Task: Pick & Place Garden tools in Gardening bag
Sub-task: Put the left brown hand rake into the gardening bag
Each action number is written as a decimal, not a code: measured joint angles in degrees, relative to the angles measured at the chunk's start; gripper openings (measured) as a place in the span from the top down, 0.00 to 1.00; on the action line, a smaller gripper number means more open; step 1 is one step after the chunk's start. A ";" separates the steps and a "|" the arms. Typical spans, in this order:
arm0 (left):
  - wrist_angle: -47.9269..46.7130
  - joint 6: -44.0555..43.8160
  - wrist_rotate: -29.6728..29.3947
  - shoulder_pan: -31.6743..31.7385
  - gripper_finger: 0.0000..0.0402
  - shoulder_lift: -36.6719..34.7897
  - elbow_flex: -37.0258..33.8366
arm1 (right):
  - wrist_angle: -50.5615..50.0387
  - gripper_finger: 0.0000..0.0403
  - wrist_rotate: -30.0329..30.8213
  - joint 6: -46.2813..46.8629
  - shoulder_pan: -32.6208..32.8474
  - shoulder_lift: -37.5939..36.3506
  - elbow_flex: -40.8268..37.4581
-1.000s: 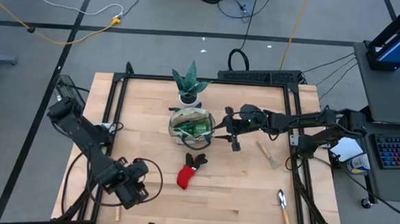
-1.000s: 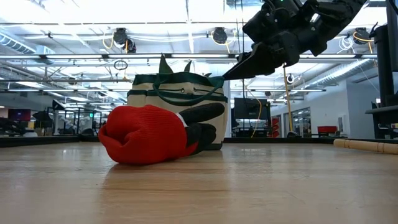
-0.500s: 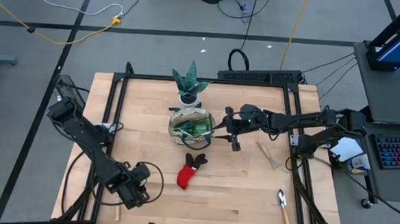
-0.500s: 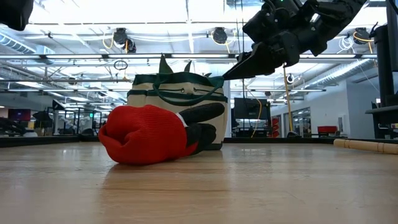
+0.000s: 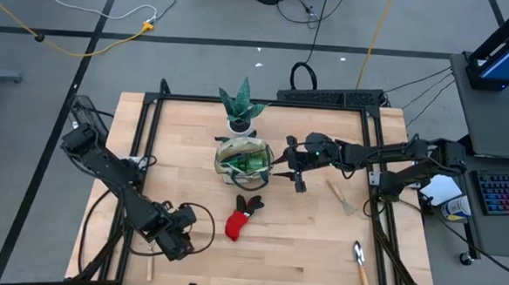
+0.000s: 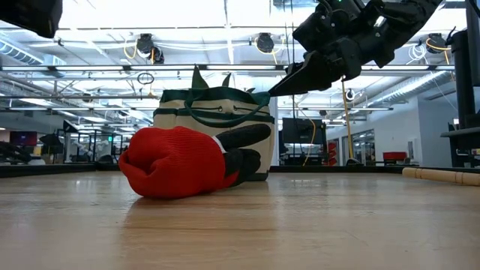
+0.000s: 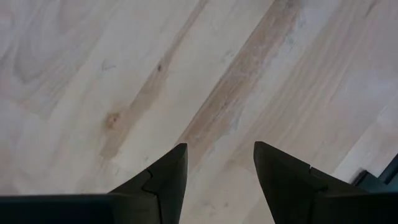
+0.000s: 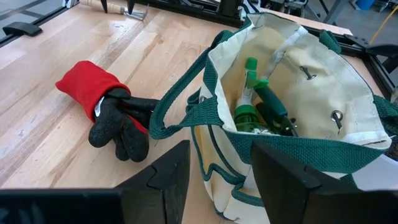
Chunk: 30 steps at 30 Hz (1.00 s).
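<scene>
Since the soft beige fabric gardening bag with dark green trim [image 5: 244, 158] already holds the green spray bottle [image 8: 249, 102] and sits mid-table in front of the spiky plant in its white pot [image 5: 241, 108], the step in hand looks like fetching the red-and-black glove [image 5: 242, 216], which lies on the wooden table [image 5: 185, 139] just in front of the bag; a good pick would come straight down over the red cuff, close across its bunched middle, and lift clear before swinging over the bag mouth. The left gripper [image 5: 176, 237] hovers near the table's front edge, beside the glove but apart, fingers partly open and empty. The right gripper [image 5: 295, 169] hangs by the bag's rim, fingers parted, holding nothing
</scene>
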 joint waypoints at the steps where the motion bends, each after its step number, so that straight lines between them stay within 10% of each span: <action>1: 0.00 0.79 0.00 0.12 0.52 0.00 0.00 | 0.00 0.60 0.00 -0.01 0.00 0.00 0.00; 30: 0.00 1.70 3.35 0.94 0.52 -0.04 0.00 | 0.00 0.60 -0.02 -0.01 -0.02 -0.02 0.00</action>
